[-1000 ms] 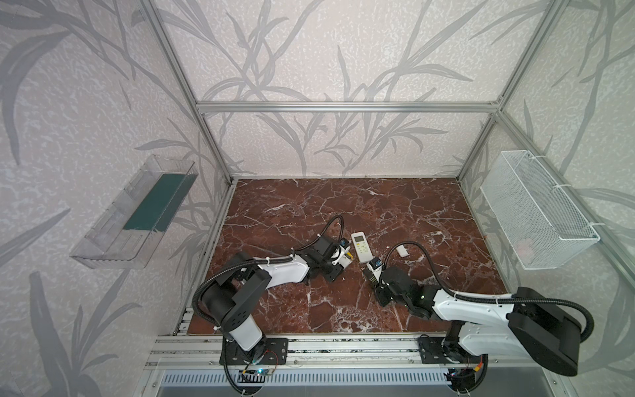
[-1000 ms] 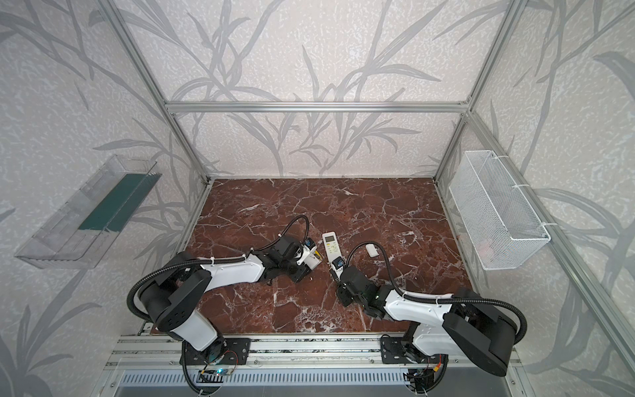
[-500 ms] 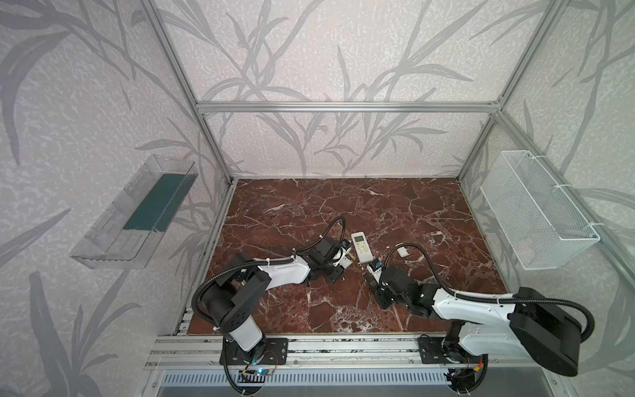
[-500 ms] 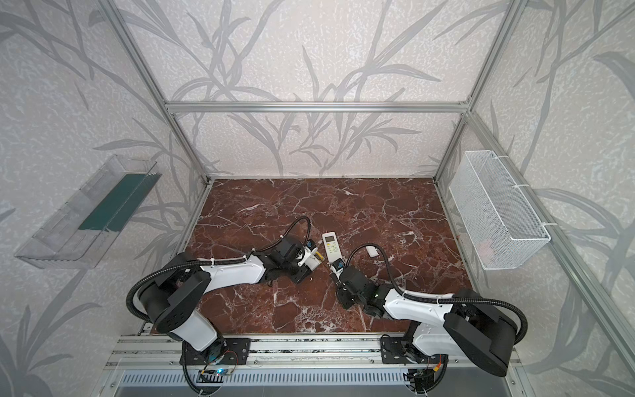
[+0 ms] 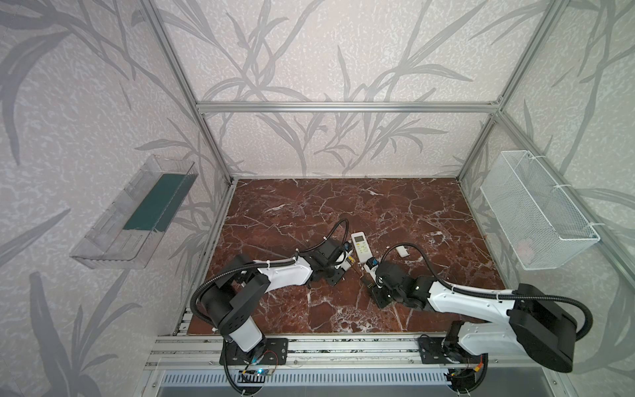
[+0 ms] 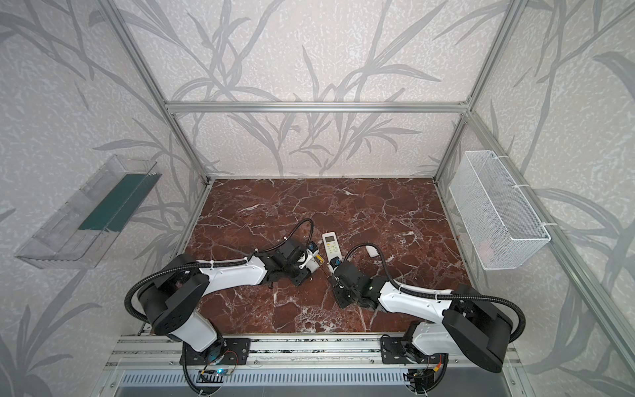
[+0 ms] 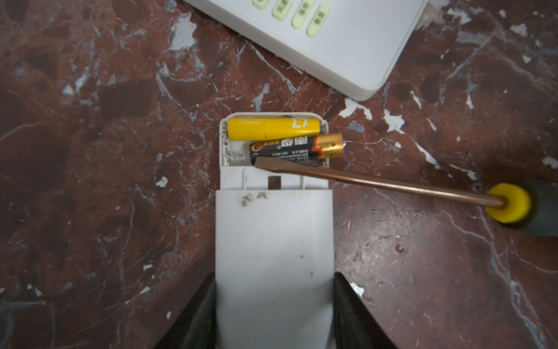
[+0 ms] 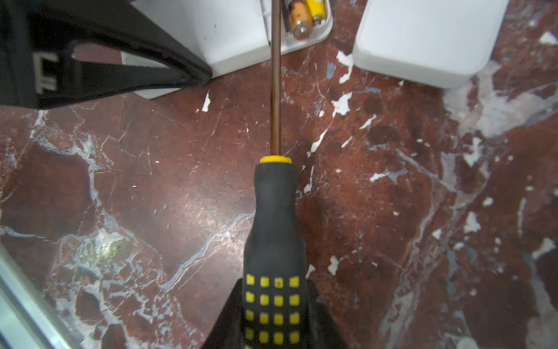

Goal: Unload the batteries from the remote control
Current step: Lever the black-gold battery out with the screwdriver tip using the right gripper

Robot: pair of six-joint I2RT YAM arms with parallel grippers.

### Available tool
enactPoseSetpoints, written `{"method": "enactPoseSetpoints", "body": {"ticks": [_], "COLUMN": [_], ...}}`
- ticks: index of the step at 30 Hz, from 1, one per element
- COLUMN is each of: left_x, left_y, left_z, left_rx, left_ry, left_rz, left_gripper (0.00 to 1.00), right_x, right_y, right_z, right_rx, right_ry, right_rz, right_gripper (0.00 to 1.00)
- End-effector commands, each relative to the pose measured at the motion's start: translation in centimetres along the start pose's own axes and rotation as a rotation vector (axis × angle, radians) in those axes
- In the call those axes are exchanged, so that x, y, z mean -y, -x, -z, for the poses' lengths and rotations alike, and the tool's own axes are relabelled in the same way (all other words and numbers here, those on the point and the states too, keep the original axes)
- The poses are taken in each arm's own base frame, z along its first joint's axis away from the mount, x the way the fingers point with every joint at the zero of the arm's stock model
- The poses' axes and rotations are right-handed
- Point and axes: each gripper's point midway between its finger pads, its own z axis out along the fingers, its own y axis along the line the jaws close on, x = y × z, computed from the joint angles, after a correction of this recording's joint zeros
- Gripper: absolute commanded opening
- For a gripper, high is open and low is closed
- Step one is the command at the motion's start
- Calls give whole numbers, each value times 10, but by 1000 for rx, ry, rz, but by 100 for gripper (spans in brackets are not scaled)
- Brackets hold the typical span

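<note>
While left pincer clamps remote, open compartment up, right pincer, closed on screwdriver, levers blade against black battery; yellow battery seated.

Diffuse light fills both top views evenly: the pale walls are bright and the dark marble desk dimmer, with faint shadows under the arms, and the frame bars bow near the edges. In the left wrist view the remote control and its batteries are sharp, while the fingers and the handle of the screwdriver blur. The right wrist view shows a pale glare patch on the desk.
</note>
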Motion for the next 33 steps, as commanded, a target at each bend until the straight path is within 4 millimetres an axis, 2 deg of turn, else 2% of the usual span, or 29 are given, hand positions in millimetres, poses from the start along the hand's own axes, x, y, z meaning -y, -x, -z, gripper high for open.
{"method": "enactPoseSetpoints", "body": {"ticks": [1,8,12,20,24,33], "left_x": [5,3,1,-1,-2,-2], "left_y": [-23,-22,-19,-15,-12,-9], "left_z": [4,5,7,15,17,16], "left_rx": [-94,-69,-46,-2,-3,-31], "left_ry": [-5,15,42,85,104,123], "left_rz": [-18,-23,-39,-68,-90,-99], "left_gripper": [41,41,41,41,41,41], "right_x": [-6,-6,-5,-10,-21,-32], "right_y": [-19,-24,-17,2,11,16], "right_z": [12,43,57,58,58,72], "right_rx": [-152,-329,-327,-279,-257,-239], "right_ry": [8,-33,-38,32,96,157], "right_rz": [-44,-132,-159,-205,-196,-183], "right_gripper": [0,0,0,0,0,0]}}
